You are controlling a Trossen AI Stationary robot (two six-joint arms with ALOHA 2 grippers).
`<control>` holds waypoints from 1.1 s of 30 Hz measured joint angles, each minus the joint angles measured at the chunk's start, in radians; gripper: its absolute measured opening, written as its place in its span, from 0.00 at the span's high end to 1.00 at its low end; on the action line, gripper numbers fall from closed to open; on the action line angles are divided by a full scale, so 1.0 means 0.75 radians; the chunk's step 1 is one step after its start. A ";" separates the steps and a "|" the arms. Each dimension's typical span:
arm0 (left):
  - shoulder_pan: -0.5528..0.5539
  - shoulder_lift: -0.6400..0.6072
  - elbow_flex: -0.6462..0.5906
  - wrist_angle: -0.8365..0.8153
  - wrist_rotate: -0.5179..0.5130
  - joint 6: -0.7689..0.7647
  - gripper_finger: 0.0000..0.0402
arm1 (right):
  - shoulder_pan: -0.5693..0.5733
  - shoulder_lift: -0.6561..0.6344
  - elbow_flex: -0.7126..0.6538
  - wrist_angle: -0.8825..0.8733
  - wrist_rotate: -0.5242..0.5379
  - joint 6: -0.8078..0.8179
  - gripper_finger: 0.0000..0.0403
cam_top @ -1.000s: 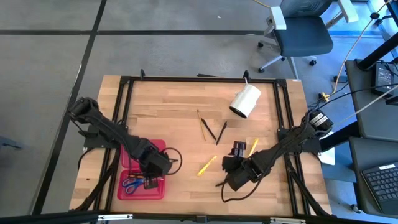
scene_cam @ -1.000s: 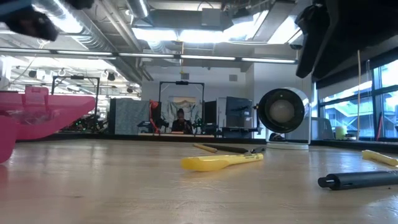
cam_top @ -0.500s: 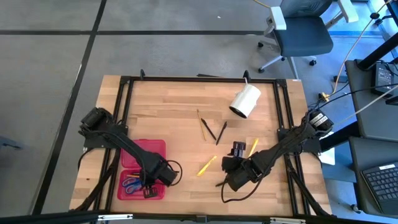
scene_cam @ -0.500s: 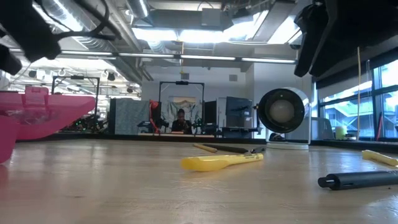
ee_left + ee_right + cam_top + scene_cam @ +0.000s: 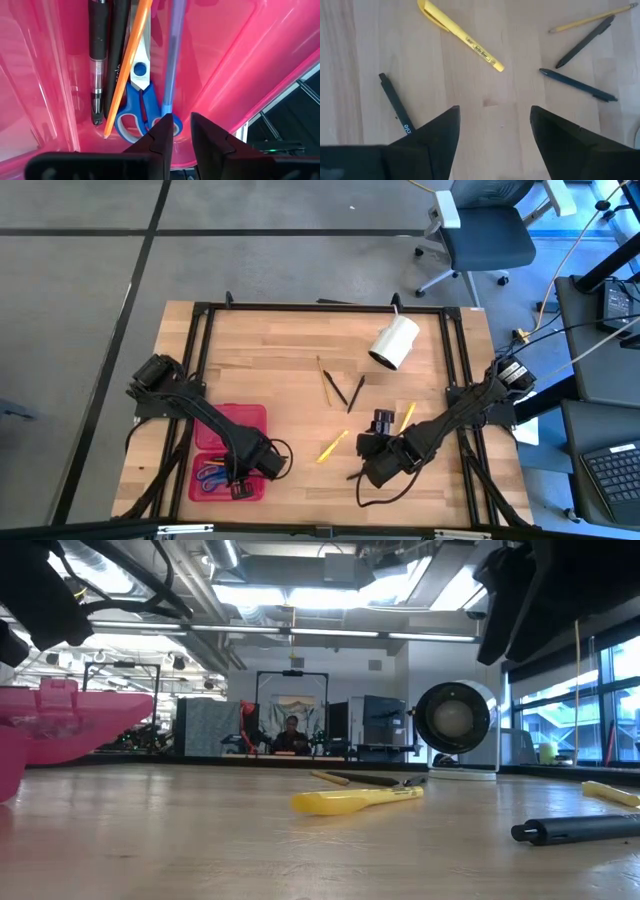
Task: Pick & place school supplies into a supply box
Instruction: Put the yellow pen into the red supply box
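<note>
The supply box (image 5: 228,452), a red translucent case, lies open near the table's left front. In the left wrist view its near half (image 5: 60,75) holds blue-handled scissors (image 5: 132,112), two black pens (image 5: 107,55), an orange pencil (image 5: 131,55) and a blue pen (image 5: 171,60). My left gripper (image 5: 182,125) points down into that half, its fingers slightly apart with nothing between them. My right gripper (image 5: 492,130) hovers wide open above the table, over a yellow highlighter (image 5: 462,37) and a black pen (image 5: 395,102). My left gripper has one fingertip (image 5: 162,132) right at the blue pen's near end (image 5: 167,107), and I cannot tell whether they touch. The pen lies flat in the case beside the scissors.
Two dark pens (image 5: 355,392) and a thin pencil (image 5: 327,383) lie mid-table. A yellow highlighter (image 5: 407,416) and a black item (image 5: 383,420) lie beside the right arm. A white cylinder (image 5: 394,342) lies on its side at the far right. The case's far half (image 5: 60,725) stands raised.
My left gripper has sunk into the case and moved toward the table's near edge, tipping further down. Its arm now shows at the low view's upper left. The right arm has kept still.
</note>
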 joint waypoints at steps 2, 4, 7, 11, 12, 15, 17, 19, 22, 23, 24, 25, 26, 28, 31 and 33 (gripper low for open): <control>0.001 0.000 0.000 -0.001 0.011 0.004 0.85 | 0.000 0.000 0.000 0.000 0.000 -0.019 0.39; 0.003 -0.005 0.000 -0.003 0.051 0.022 0.85 | 0.000 0.000 0.000 0.000 0.000 -0.047 0.39; -0.001 -0.045 0.004 -0.006 0.064 0.023 0.86 | -0.001 0.000 0.000 0.001 -0.001 -0.089 0.39; -0.008 -0.147 0.023 -0.001 -0.097 0.024 0.86 | -0.008 0.000 0.000 -0.019 -0.077 -0.115 0.39; -0.008 -0.178 0.026 0.000 -0.166 0.025 0.86 | -0.014 0.000 0.000 -0.044 -0.123 -0.090 0.39; -0.005 -0.273 0.028 0.021 -0.435 0.037 0.86 | -0.039 0.000 0.000 -0.185 -0.198 0.113 0.39; -0.005 -0.326 0.028 0.039 -0.640 0.038 0.86 | -0.057 0.001 0.000 -0.309 -0.205 0.259 0.39; -0.005 -0.370 0.028 0.069 -0.822 0.038 0.86 | -0.075 0.001 0.000 -0.434 -0.231 0.397 0.39; -0.004 -0.411 0.028 0.120 -1.021 0.038 0.86 | -0.086 -0.002 0.000 -0.594 -0.245 0.592 0.39; -0.005 -0.419 0.028 0.135 -1.060 0.038 0.87 | -0.085 -0.012 -0.007 -0.619 -0.242 0.653 0.39; -0.005 -0.422 0.028 0.148 -1.087 0.038 0.87 | -0.085 -0.033 -0.020 -0.634 -0.240 0.708 0.39; -0.004 -0.425 0.028 0.159 -1.099 0.038 0.87 | -0.085 -0.065 -0.043 -0.639 -0.233 0.763 0.39; -0.005 -0.425 0.028 0.164 -1.104 0.039 0.87 | -0.085 -0.101 -0.068 -0.638 -0.227 0.818 0.39; -0.005 -0.425 0.028 0.163 -1.099 0.049 0.87 | -0.085 -0.185 -0.135 -0.614 -0.213 0.910 0.39; -0.005 -0.425 0.028 0.164 -1.087 0.082 0.87 | -0.085 -0.333 -0.277 -0.563 -0.167 1.081 0.39; -0.005 -0.425 0.028 0.164 -1.092 0.084 0.87 | -0.085 -0.419 -0.386 -0.507 -0.124 1.221 0.39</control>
